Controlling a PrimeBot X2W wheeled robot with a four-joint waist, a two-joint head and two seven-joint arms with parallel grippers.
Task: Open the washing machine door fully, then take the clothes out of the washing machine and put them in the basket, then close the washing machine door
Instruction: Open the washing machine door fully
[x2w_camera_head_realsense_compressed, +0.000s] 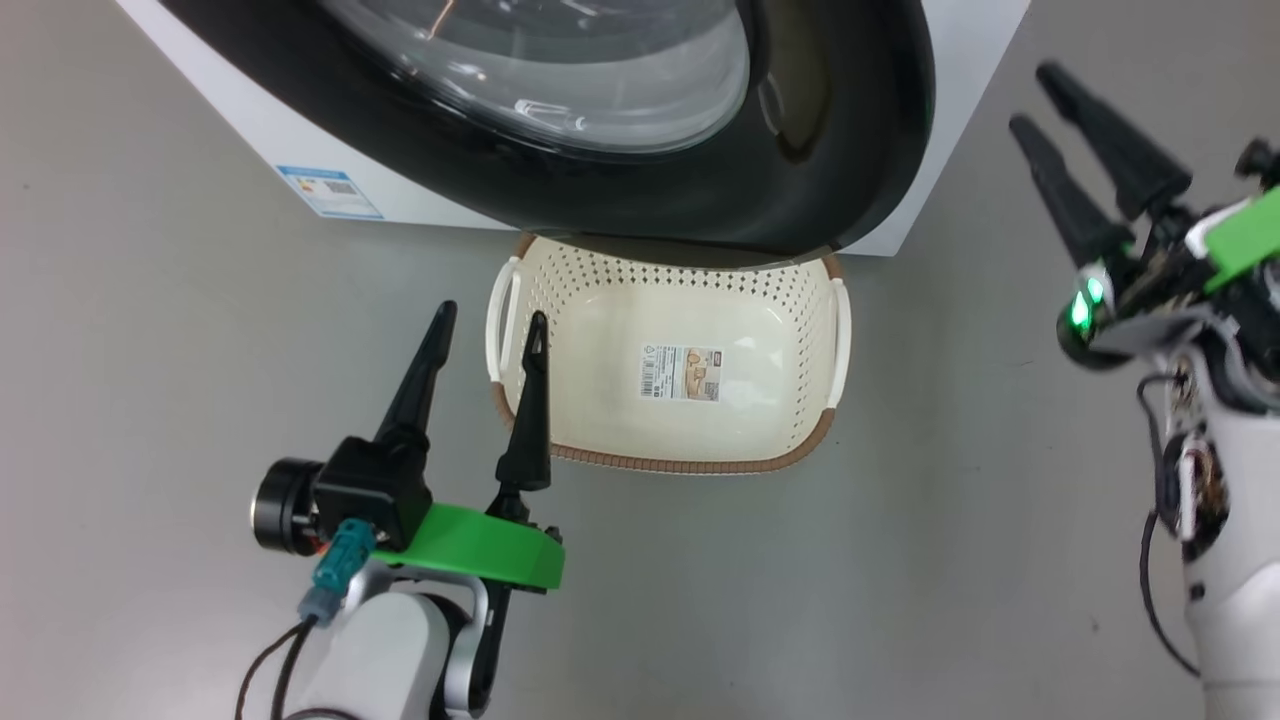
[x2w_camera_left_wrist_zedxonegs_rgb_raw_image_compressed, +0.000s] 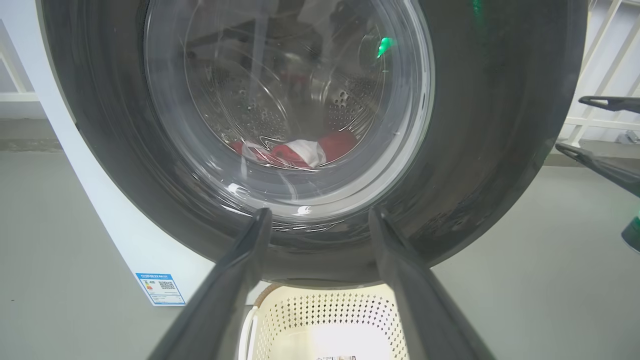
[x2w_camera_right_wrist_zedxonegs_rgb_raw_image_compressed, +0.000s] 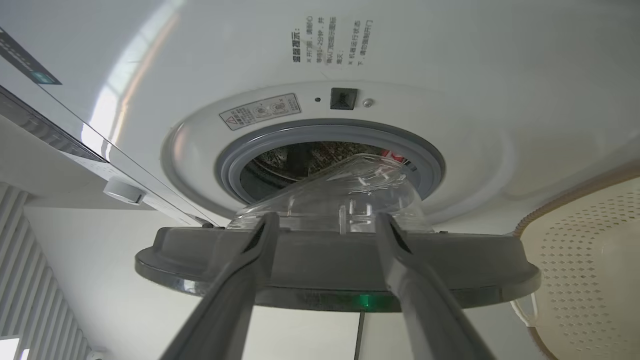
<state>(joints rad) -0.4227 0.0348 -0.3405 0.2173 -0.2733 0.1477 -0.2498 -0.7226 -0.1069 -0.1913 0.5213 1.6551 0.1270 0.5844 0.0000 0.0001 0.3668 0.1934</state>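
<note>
Two grippers stand empty nearest the robot, and neither touches anything. The left gripper (x2w_camera_head_realsense_compressed: 493, 312) hangs low with its fingers spread wide, near the left end of the basket (x2w_camera_head_realsense_compressed: 680, 465). The right gripper (x2w_camera_head_realsense_compressed: 1032, 95) is raised off to the right of the washing machine (x2w_camera_head_realsense_compressed: 960, 60), fingers also parted, and its wrist view looks at the free edge of the washing machine door (x2w_camera_head_realsense_compressed: 860, 150).

Just beyond the left gripper, the cream basket sits on the grey floor (x2w_camera_head_realsense_compressed: 150, 400) with nothing in it, its far rim hidden under the door's black rim in the head view. The door is only part-way out. Its glass bowl (x2w_camera_right_wrist_zedxonegs_rgb_raw_image_compressed: 345, 195) stands clear of the grey rubber ring (x2w_camera_right_wrist_zedxonegs_rgb_raw_image_compressed: 330, 131) yet leans across the opening. Farthest back, the clothes (x2w_camera_left_wrist_zedxonegs_rgb_raw_image_compressed: 300, 150), red and white, lie at the bottom of the drum (x2w_camera_left_wrist_zedxonegs_rgb_raw_image_compressed: 250, 110).

Swinging the door fully open looks like the step in hand, and the right gripper seems best placed for it. A finger should go behind the free edge of the rim, on the machine side. The push should then follow the door's arc about its hinge, not run straight out, or the finger may slide off the glossy rim. The left gripper is better held away from the door's path, since the door sweeps above the basket.
</note>
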